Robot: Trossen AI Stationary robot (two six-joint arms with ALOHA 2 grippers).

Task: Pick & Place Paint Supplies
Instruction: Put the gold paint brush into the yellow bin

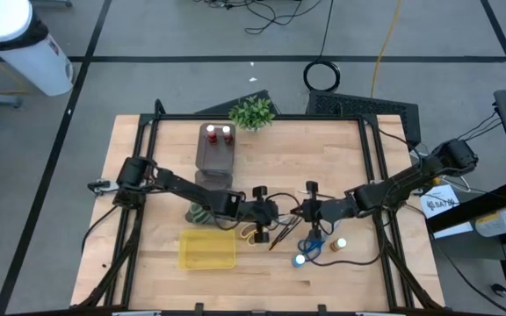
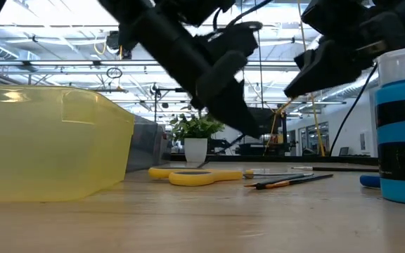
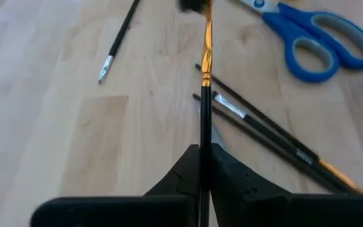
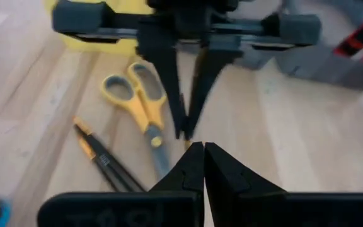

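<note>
A thin brush (image 3: pixel 205 75), dark-shafted with an orange-gold far part, hangs above the wooden table between my two grippers. My left gripper (image 3: pixel 204 148) is shut on its dark shaft. My right gripper (image 4: pixel 202 146) faces it tip to tip and is shut on the other end. In the high view the two meet mid-table, my left gripper (image 1: pixel 279 211) beside my right gripper (image 1: pixel 310 211). Loose brushes (image 3: pixel 263 132), yellow scissors (image 4: pixel 140 104) and blue scissors (image 3: pixel 320 38) lie flat on the table. Small paint bottles (image 1: pixel 299 259) stand upright near the front. My left gripper pinches the brush's dark shaft (image 3: pixel 204 126) between its two fingers. The brush runs along the fingers and out past their tips. It is lifted clear of the table. My right gripper is shut on the brush's orange-gold end (image 3: pixel 207 19), coming from the table's right side and facing the left gripper. Its own fingers hide the place of contact, and only a short gold piece (image 4: pixel 188 144) shows in front of its fingertips.
A yellow tray (image 1: pixel 207 250) stands at the front left. A grey organiser tray (image 1: pixel 216 154) with white-capped red bottles (image 1: pixel 218 132) and a small potted plant (image 1: pixel 251 112) are at the back. A blue-and-black bottle (image 2: pixel 399 126) stands close to the low camera.
</note>
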